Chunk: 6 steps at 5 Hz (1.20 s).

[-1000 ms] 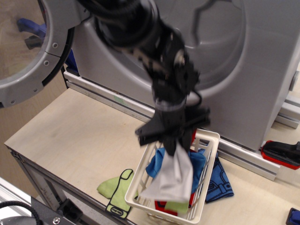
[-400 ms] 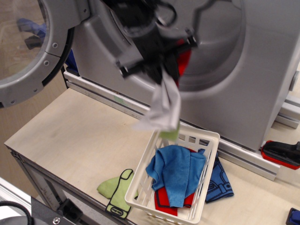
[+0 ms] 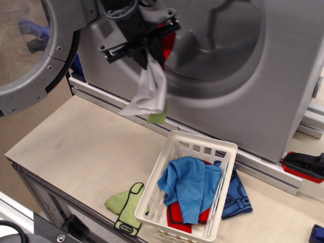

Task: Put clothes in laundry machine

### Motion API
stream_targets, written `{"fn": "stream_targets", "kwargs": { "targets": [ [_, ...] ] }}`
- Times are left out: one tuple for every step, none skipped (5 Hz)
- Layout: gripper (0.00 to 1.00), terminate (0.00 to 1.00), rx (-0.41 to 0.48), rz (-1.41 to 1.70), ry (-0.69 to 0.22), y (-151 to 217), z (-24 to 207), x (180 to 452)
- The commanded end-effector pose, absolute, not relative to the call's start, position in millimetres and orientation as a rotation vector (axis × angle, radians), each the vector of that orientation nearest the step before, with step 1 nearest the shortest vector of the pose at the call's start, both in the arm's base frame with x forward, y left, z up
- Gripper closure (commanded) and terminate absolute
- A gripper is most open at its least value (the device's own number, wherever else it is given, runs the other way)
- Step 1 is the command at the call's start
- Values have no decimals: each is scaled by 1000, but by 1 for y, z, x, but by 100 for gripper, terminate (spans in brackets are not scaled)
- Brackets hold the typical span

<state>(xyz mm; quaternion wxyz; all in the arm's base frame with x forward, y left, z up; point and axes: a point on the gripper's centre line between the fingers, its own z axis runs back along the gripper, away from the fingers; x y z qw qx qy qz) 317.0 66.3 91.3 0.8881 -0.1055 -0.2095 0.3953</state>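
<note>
My gripper (image 3: 147,48) is shut on a bunch of clothes: a light grey cloth (image 3: 147,93) hangs from it with a lime green piece (image 3: 158,116) at its lower edge and a red piece (image 3: 168,46) beside the fingers. It holds them high at the left of the laundry machine's (image 3: 273,76) round drum mouth (image 3: 217,45). The round glass door (image 3: 30,55) stands open at far left. A blue cloth (image 3: 191,185) and a red garment (image 3: 178,218) lie in the white slatted basket (image 3: 223,150) on the table.
A lime green garment (image 3: 124,205) lies on the wooden table (image 3: 86,147) left of the basket. A dark blue garment (image 3: 236,197) lies to its right. A red and black tool (image 3: 304,166) sits at far right. The table's front edge is close below.
My gripper has lifted the grey cloth bundle out of the basket and carried it up and to the left, to the drum mouth. The blue cloth now shows uncovered in the basket.
</note>
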Motion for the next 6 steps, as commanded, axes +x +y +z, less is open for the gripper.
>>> {"fn": "stream_targets", "kwargs": {
  "targets": [
    [100, 0, -194, 773, -556, 67, 101, 347],
    [100, 0, -205, 739, -590, 53, 99, 362],
    [100, 0, -200, 699, -639, 35, 102, 379],
    [100, 0, -212, 736, -662, 25, 108, 402],
    [100, 0, -221, 766, -657, 16, 110, 420],
    [100, 0, -262, 768, -602, 12, 109, 425]
  ]
}}
